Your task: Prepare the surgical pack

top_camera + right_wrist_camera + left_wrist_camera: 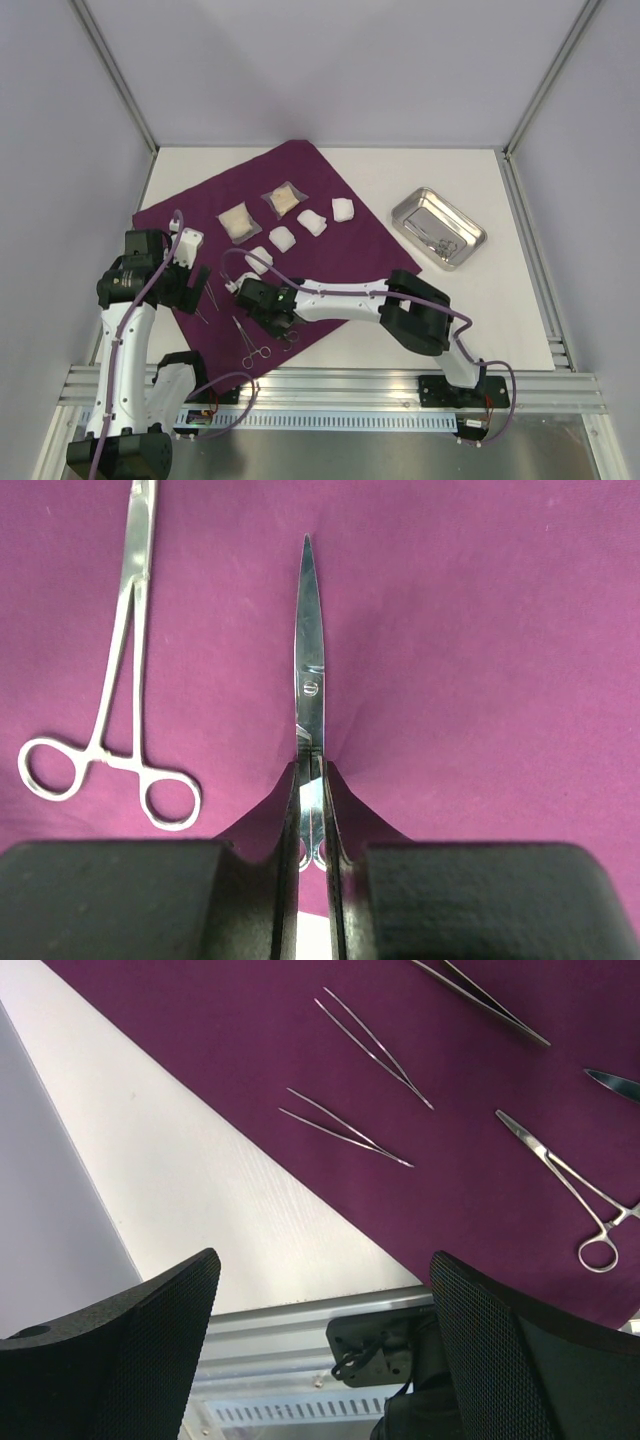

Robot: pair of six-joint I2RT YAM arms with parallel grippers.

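**Right gripper (313, 776) pinched on scissors (309, 650)**

Its jaws clamp the scissors near the handles, blade flat on the cloth (480, 630) — forceps (120, 680) lie beside, apart. The left gripper (322, 1265) gapes wide above the cloth's edge, with tweezers (350, 1130) nearby. Gauze (313, 222) and packets (240, 222) sit farther back — the tray (438, 228) is off the cloth.

Overhead, plus two wrist close-ups.
Top looks down on the desk (450, 320); wrist views hug the purple cloth (250, 1040), sharing the forceps (570, 1175).
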